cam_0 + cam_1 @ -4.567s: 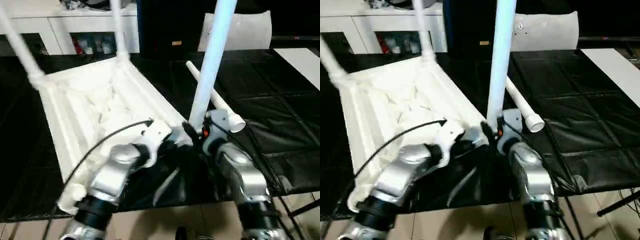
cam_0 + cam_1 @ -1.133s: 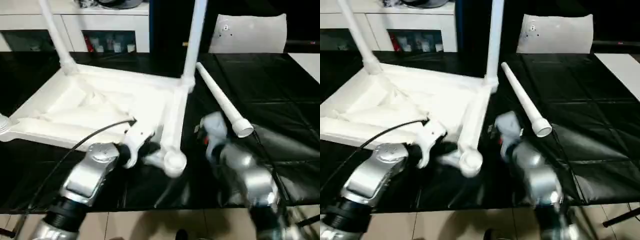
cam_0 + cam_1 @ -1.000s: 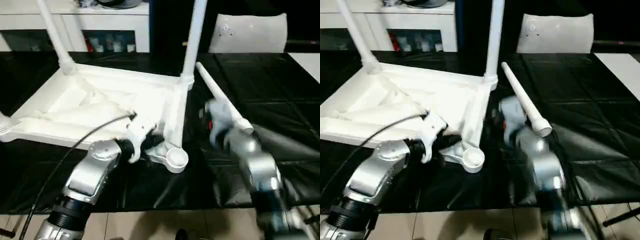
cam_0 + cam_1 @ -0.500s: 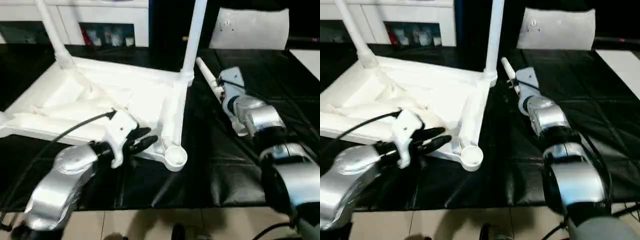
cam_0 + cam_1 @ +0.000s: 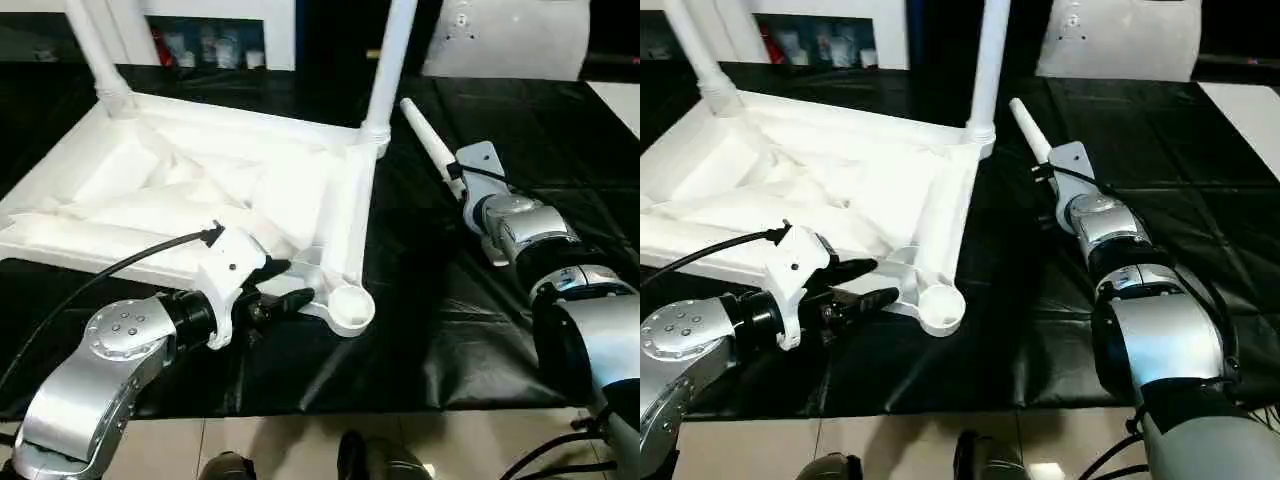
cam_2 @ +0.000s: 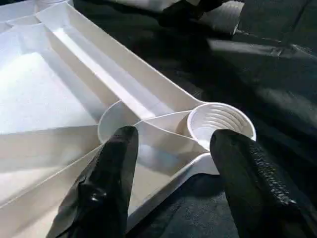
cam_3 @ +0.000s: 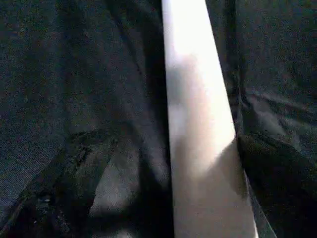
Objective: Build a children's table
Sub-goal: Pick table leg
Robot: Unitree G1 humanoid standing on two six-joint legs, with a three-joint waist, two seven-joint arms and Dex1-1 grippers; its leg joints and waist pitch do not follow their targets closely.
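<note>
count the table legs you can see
3: one upright in the tabletop's far left socket, one upright in the far right socket, one lying loose on the black mat at the right gripper. A fourth may be hidden.

We found the upturned table top (image 5: 200, 190) at upper left, two legs (image 5: 390, 60) standing. Our left gripper (image 5: 283, 285), fingers parted, sat beside the empty corner socket (image 5: 351, 305); a loose leg (image 5: 425, 140) lay right of centre, beneath our right gripper (image 5: 455, 175).

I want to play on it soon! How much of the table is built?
Two legs stand in the far corners of the upside-down top. The right gripper is open around a loose leg lying on the black mat. The near socket is empty, by the open left gripper. So the loose leg isn't in yet.
</note>
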